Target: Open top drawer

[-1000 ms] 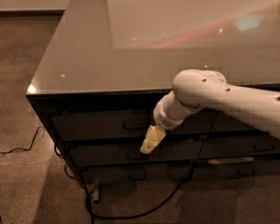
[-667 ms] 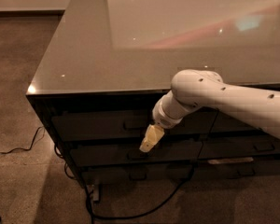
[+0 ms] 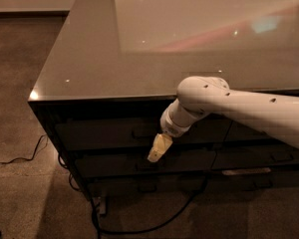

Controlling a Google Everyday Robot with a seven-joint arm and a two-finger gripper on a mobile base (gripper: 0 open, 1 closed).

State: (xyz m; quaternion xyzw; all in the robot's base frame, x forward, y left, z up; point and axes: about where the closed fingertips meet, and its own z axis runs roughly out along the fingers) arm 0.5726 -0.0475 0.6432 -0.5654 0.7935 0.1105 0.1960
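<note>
The top drawer [image 3: 99, 133] is the wide dark front just under the glossy countertop [image 3: 114, 59]. It sits flush with the cabinet, and its small handle [image 3: 143, 132] shows only dimly at the centre. My white arm reaches in from the right. My gripper [image 3: 159, 149], with pale yellow tips, hangs pointing down and left in front of the cabinet. It is just below and to the right of the handle, over the seam between the top drawer and the one beneath. I cannot tell whether it touches the front.
A second wide dark drawer [image 3: 119, 164] lies below, and narrower dark drawers [image 3: 259, 156] lie to the right. A pale bar [image 3: 245, 172] shows lower right. A thick black cable [image 3: 154, 223] loops on the floor under the cabinet. A thin cable [image 3: 25, 157] lies to the left.
</note>
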